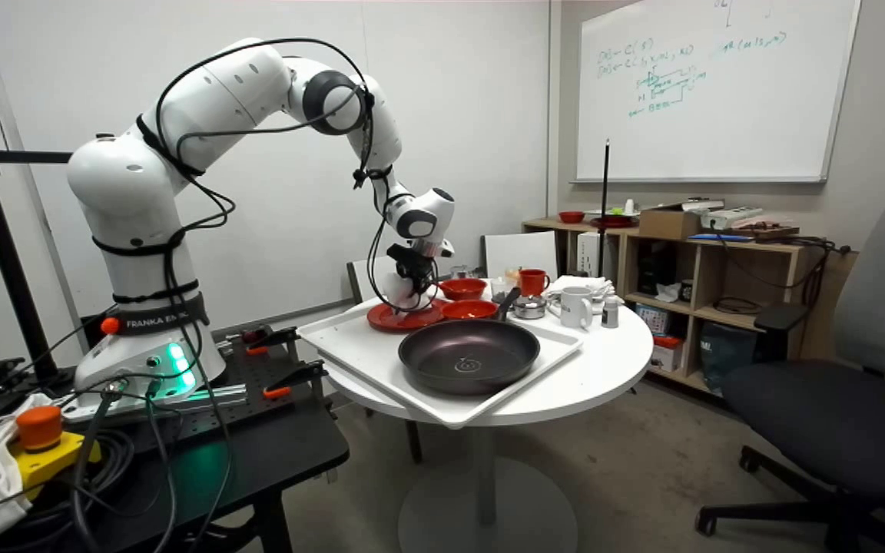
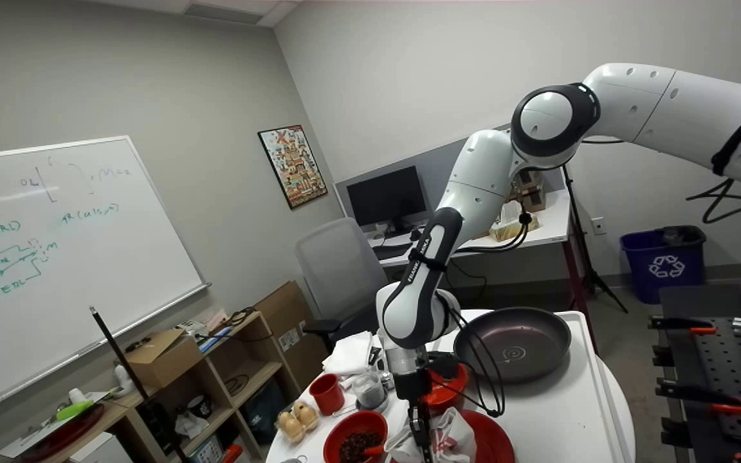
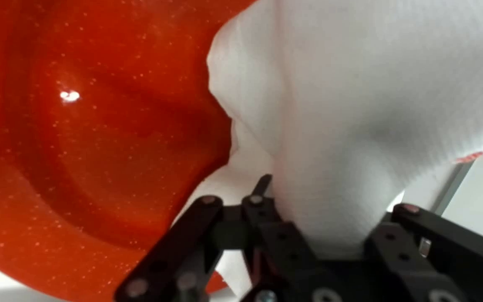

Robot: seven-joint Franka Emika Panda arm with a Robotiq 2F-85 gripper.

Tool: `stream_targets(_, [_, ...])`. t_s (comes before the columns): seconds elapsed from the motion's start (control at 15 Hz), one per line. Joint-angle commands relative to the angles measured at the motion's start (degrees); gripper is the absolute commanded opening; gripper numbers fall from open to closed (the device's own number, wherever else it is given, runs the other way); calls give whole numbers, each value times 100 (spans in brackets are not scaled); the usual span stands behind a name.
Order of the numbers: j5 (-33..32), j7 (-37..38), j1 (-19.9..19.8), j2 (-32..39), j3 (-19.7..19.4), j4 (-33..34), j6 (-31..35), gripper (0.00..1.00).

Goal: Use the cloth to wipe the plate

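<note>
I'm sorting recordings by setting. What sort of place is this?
Probably an office or meeting room, going by the written-on whiteboard, the computer monitor and the wheeled chair.

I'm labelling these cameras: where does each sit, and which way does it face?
In an exterior view: beside the arm, facing across the round table, whiteboard beyond; nearly the whole arm shows.
In an exterior view: across the table from the black pan, facing the desk; the arm extends from the right edge.
Wrist view: behind the jaws, facing the red plate and white cloth; the jaws show at the bottom, cloth between them.
Both exterior views share the table, pan, whiteboard and arm.
</note>
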Motion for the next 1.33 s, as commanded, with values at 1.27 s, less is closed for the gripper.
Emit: stream_targets(1.27, [562, -2201, -238, 478, 673, 86, -1114, 10])
